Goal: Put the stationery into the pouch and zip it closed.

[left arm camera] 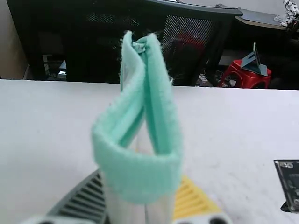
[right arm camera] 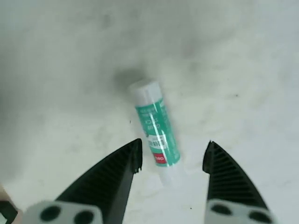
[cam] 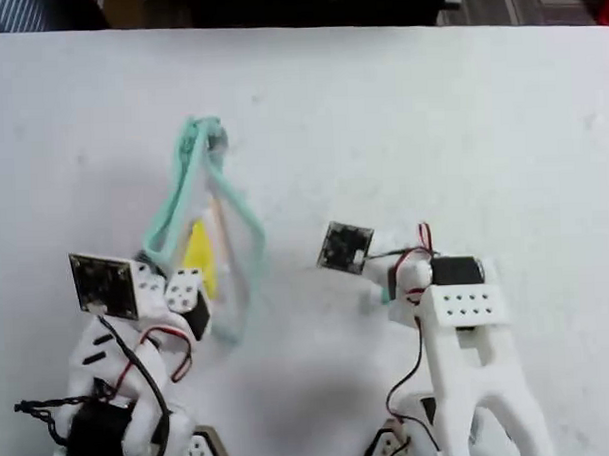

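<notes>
Two pincers differ: the left pincer [left arm camera: 140,205] is clenched on the rim of the pouch [left arm camera: 149,116], while the right pincer [right arm camera: 174,143] hangs released, with the glue stick [right arm camera: 154,126] lying on the worktop [right arm camera: 233,56] between its jaws. Closing off-centre could, I think, roll the round stick away.

glue stick [right arm camera: 154,134] label: print not legible

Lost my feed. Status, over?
Left gripper shut on pouch, pouch open. Right gripper open over glue stick on table. Stick not yet in pouch.
</notes>
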Available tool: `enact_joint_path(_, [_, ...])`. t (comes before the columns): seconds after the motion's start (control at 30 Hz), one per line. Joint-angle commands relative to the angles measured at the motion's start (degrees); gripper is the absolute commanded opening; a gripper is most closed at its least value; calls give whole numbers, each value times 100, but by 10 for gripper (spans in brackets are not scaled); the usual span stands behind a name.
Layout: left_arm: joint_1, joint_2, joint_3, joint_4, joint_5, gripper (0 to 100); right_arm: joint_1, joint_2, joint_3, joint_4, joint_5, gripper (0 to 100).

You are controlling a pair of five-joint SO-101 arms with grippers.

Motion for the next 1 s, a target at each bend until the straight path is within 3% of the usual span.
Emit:
enact_joint_path(0.0, [-57, -75, -229, -220, 44, 23, -119, 4, -35, -92, 211, 202])
enact_joint_path(0.23, [-57, -75, -229, -220, 44, 23, -690, 716, 9, -136, 167, 202])
enact_joint_path(0.53, [-57, -75, -229, -220, 44, 23, -391, 2387, -352, -1191, 167, 195])
enact_joint_path(0.6, [-48, -75, -229, -220, 44, 23, -391, 2615, -492, -1138, 167, 141])
enact_joint_path(0.67, [-48, -75, -229, -220, 44, 23, -426, 2782, -677, -1051, 167, 22])
enact_joint_path(0.8, [-13, -75, -229, -220, 62, 23, -391, 2844, -730, -1033, 158, 38])
enact_joint_path(0.97, [927, -75, -97, -193, 35, 23, -391, 2844, -730, -1033, 149, 15])
